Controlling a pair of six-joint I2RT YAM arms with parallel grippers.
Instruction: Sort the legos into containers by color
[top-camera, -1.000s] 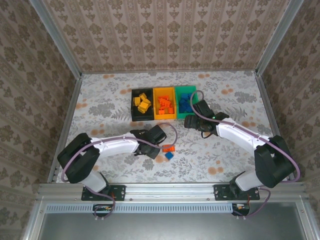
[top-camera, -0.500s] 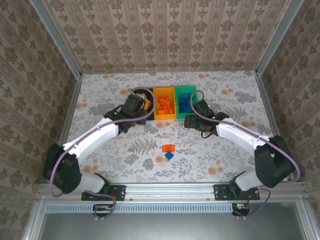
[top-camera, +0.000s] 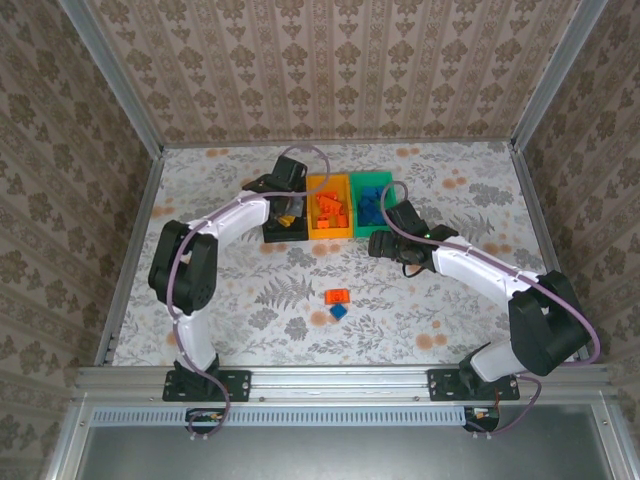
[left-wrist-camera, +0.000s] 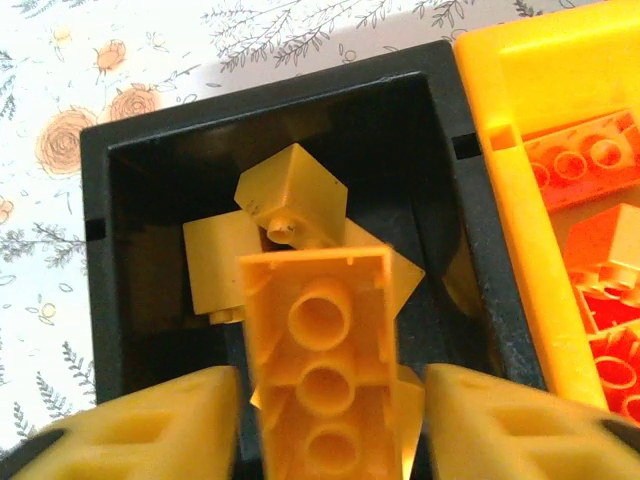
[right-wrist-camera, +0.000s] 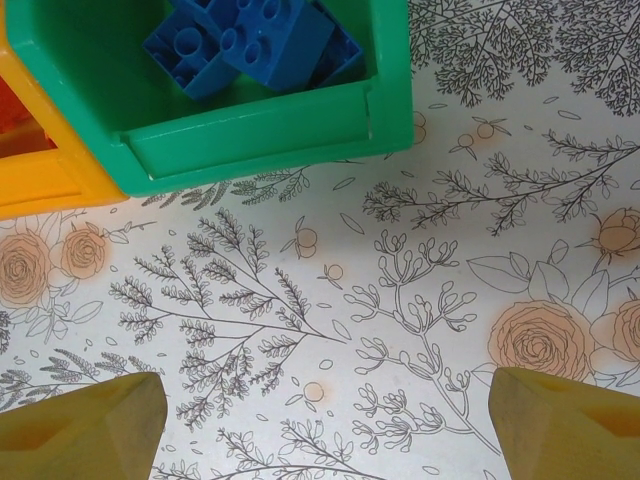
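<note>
Yellow-orange plastic sits between the tips of the left gripper (left-wrist-camera: 328, 405): a yellow-orange brick (left-wrist-camera: 320, 370), hollow side toward the wrist camera so its three round tubes show, hanging right over the black bin (left-wrist-camera: 100, 300). One finger (left-wrist-camera: 170, 425) lies against the brick's side, while a thin dark gap runs down the other side. I cannot tell whether the gripper is really clamping the brick. Just beyond the fingertips, down in the black bin, lie the loose yellow bricks (left-wrist-camera: 295, 195), tumbled at angles against one another. On the gripper's right in its wrist view, touching the black bin, stands the yellow-orange bin (left-wrist-camera: 500, 150) with red-orange bricks (left-wrist-camera: 585, 160) inside.

Over on the other side, the right gripper (right-wrist-camera: 325, 420) hangs above the floral table cover (right-wrist-camera: 420, 300) with its fingers spread wide, one at each lower corner of its wrist view. Ahead of it and a little to its left is a corner of the green bin (right-wrist-camera: 260, 135), which holds blue bricks (right-wrist-camera: 250, 40). The bin is near the fingertips but apart from them.

From above, two legos lie out on the cover: a single red-orange brick (top-camera: 338, 296) with a single blue brick (top-camera: 339, 311) just beside it. Both are behind the right gripper, toward the arm bases and off to its left, and well apart from the left gripper.
</note>
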